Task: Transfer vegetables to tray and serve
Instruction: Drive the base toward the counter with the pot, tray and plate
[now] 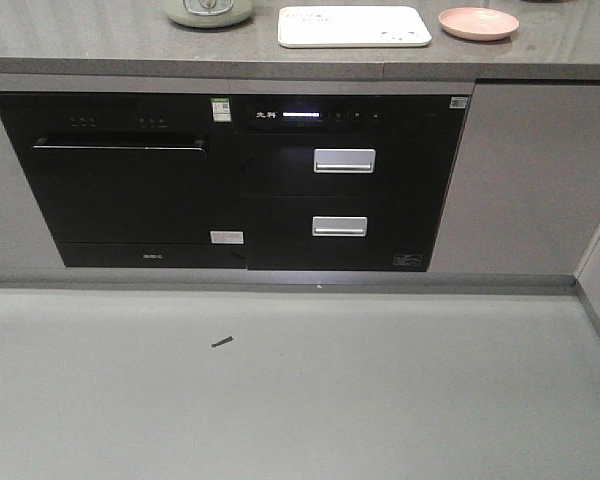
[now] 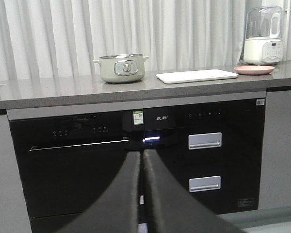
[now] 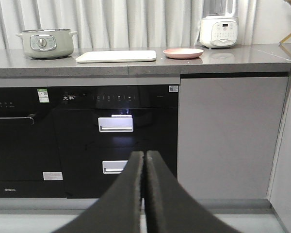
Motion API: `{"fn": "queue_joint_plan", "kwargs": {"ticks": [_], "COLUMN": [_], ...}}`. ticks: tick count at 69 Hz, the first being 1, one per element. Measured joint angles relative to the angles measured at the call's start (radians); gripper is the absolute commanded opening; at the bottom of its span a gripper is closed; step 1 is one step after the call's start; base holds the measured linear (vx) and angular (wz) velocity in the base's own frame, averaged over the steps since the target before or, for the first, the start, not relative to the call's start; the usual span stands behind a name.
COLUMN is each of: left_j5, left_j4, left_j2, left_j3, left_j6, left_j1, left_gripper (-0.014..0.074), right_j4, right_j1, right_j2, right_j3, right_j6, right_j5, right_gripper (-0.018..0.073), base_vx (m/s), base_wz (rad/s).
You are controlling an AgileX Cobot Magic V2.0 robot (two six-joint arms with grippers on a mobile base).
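Left gripper and right gripper are pinched together, empty. The tray sits between pot and pink plate. The lettuce is unseen, perhaps inside the pot, so drive closer before reaching.

Clipping the pot at the front view's top edge, cropping the blender in the right wrist view, blurring the tray print beyond reading.

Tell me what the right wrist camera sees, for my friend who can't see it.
The right gripper, its dark jaws closed together, points at a black built-in kitchen appliance with two silver drawer handles. On the grey counter above sit a pale green pot, a white tray, a pink plate and a white blender.
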Motion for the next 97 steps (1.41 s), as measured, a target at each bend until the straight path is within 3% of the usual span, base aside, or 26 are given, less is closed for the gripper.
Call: {"fn": "queue_joint_plan", "kwargs": {"ticks": [97], "left_j5": [0.0], "left_j4": [0.0], "left_j2": [0.0], "left_j3": [0.0], "left_j6": [0.0], "left_j1": [0.0], "left_gripper": [-0.0006], "right_j4": [0.0], "right_j1": [0.0], "right_j2": [0.0], "right_j3": [0.0], "right_j6": [0.0], "right_j5": [0.0], "right_gripper": [-0.0006], "base_vx": [0.15], "base_wz": [0.01]}}
